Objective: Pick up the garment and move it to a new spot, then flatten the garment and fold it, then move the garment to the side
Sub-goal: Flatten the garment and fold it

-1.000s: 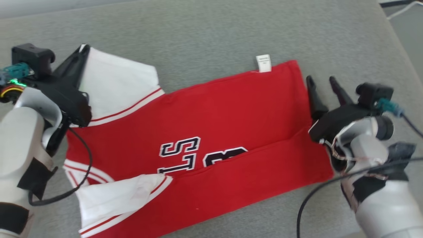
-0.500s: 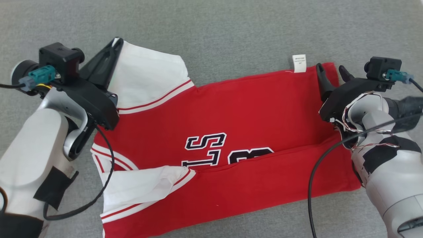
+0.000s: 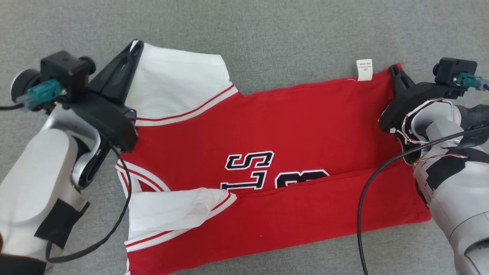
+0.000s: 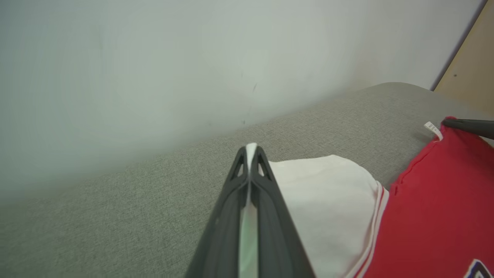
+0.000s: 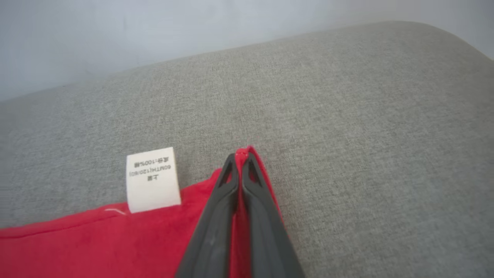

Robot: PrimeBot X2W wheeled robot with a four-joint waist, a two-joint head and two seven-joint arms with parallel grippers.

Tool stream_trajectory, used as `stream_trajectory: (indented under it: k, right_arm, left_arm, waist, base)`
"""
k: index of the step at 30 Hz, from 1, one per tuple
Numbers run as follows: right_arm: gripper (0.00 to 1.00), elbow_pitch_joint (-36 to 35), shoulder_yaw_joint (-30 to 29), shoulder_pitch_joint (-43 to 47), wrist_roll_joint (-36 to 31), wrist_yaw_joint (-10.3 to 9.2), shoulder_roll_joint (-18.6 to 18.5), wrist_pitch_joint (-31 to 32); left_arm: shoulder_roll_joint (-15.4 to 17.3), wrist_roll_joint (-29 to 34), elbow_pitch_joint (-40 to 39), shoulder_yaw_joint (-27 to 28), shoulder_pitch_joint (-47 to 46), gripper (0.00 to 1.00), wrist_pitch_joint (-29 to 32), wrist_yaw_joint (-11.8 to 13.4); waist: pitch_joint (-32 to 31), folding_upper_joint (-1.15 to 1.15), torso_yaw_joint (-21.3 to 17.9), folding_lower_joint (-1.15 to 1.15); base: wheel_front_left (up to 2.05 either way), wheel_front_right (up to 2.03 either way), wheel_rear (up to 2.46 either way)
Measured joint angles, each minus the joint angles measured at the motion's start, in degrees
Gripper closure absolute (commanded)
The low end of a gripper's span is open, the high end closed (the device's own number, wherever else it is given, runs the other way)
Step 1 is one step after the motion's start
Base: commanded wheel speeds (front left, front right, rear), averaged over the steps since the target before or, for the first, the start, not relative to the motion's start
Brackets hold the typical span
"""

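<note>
The garment (image 3: 298, 126) is a red jersey with white sleeves and black-and-white lettering, spread on a grey cushion. Its near long edge is folded over the body. My left gripper (image 3: 135, 45) is shut on the far corner of a white sleeve (image 4: 328, 200), and white cloth shows between its tips (image 4: 251, 148). My right gripper (image 3: 395, 69) is shut on the far red hem corner (image 5: 247, 150), next to the white care label (image 5: 152, 179). In the left wrist view the right gripper's fingers (image 4: 469, 126) show at the red corner.
The grey cushion (image 3: 267, 38) extends past the jersey on all sides. A pale wall (image 4: 154, 58) rises behind it, and a tan panel (image 4: 472, 61) stands at the far right of the left wrist view. Black cables hang from both forearms.
My right gripper moved onto the far red hem corner and shut on it. The head camera shifted, so the whole scene slid right. My left gripper kept its hold on the sleeve.
</note>
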Motion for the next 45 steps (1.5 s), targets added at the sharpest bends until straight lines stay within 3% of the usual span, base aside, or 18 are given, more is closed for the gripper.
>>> stream_trajectory:
  k: [10, 25, 35, 45]
  right_arm:
    - [1.00, -7.4, 4.2, 5.9, 6.0, 0.00, -1.2, -3.4]
    - [1.00, -25.7, 10.0, 22.6, 19.7, 0.00, -8.6, -4.5]
    - [1.00, -34.0, 7.8, 32.8, 22.8, -0.01, -13.0, -4.5]
    - [1.00, -37.4, 6.1, 39.2, 23.6, -0.01, -15.3, -4.5]
  left_arm:
    - [1.6, -1.6, -4.3, 1.3, 6.8, 1.00, -3.0, 2.1]
    - [3.8, -2.5, -17.6, 1.7, 28.9, 1.00, -10.2, 8.2]
    - [0.2, -1.5, -18.7, -0.1, 39.2, 1.00, -13.8, 11.1]
    - [-3.7, -1.1, -15.8, 0.7, 43.3, 1.00, -14.5, 10.3]
  waist:
    - [-3.9, 0.00, -1.0, 0.00]
    - [-10.6, -0.01, -0.7, -0.01]
    - [-12.7, -0.01, 1.6, -0.01]
    - [-14.8, -0.01, 3.0, -0.01]
  base:
    - [0.00, 0.00, 0.00]
    - [0.00, 0.00, 0.00]
    - [0.00, 0.00, 0.00]
    - [0.00, 0.00, 0.00]
